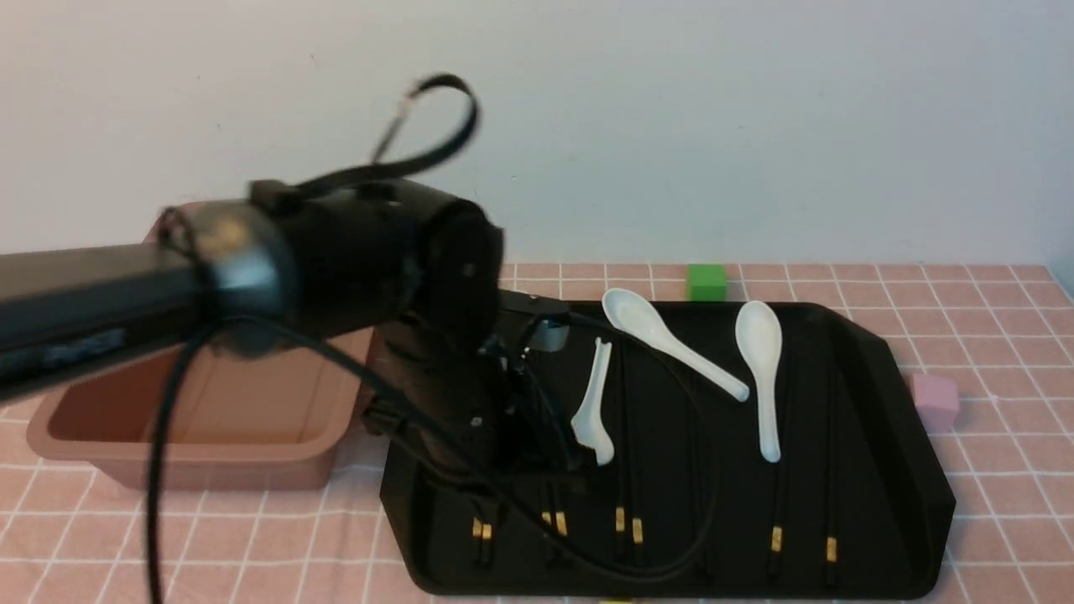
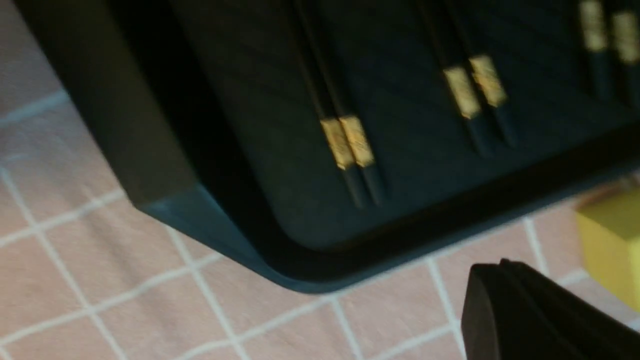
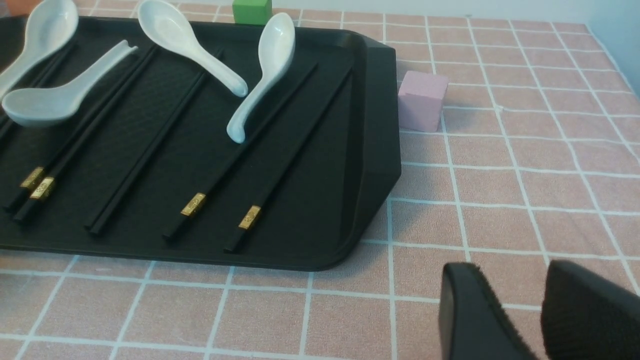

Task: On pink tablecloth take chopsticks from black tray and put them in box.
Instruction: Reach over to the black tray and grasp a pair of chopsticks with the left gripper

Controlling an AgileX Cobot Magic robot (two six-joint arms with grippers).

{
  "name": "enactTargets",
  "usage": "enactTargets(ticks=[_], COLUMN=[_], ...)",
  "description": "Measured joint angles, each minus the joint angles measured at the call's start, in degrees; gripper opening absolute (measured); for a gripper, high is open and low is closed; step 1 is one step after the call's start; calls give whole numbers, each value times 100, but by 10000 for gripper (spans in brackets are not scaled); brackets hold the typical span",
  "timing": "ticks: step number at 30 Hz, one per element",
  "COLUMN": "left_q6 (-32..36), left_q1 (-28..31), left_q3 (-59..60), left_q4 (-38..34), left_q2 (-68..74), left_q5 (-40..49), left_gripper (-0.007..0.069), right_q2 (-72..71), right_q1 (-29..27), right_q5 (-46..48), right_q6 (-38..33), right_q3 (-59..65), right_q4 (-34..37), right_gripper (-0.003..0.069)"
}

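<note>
Reaching left arm point(image 1: 277, 260): stretched from the left across the box point(image 1: 210, 457); hung over the left part of the tray point(image 1: 881, 436); blurred in the front view.
Left jaws: lost in the dark mass over the tray in the front view; fingers point(image 2: 525, 310) faintly caught by the wrist camera, above the cloth just off the tray's near rim; clenched shut.
Right jaws: held over bare cloth off the tray's near right corner; fingers point(image 3: 470, 310) parted by a narrow gap, nothing between them.
Chopsticks point(image 3: 249, 217): lay flat on the tray floor, running near to far, gold bands toward the near rim; some in touching pairs.
Spoons point(image 1: 671, 344): white, rested on the tray's far half, across some chopsticks.
Box: stood on the cloth just left of the tray.
Green cube point(image 1: 706, 281): sat just beyond the tray's far rim.
Pink cube point(image 1: 935, 401): sat just right of the tray.
Yellow cube point(image 2: 610, 245): sat near the tray's near rim.
Tablecloth point(image 1: 990, 335): pink with a white grid, lay under everything.
</note>
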Motion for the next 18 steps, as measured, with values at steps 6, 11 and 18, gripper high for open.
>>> enactTargets(ticks=[6, 11, 18], left_q6=[-180, -194, -242], left_q1=[130, 229, 229], left_q3=[-282, -299, -321], left_q4=[360, 399, 394], left_q2=[410, 707, 922], left_q5=[29, 21, -217], left_gripper=[55, 239, 382], right_q2=[0, 0, 0], right_q1=[0, 0, 0], right_q5=[0, 0, 0], right_q6=[0, 0, 0], right_q3=[0, 0, 0], right_q4=[0, 0, 0], right_gripper=[240, 240, 240])
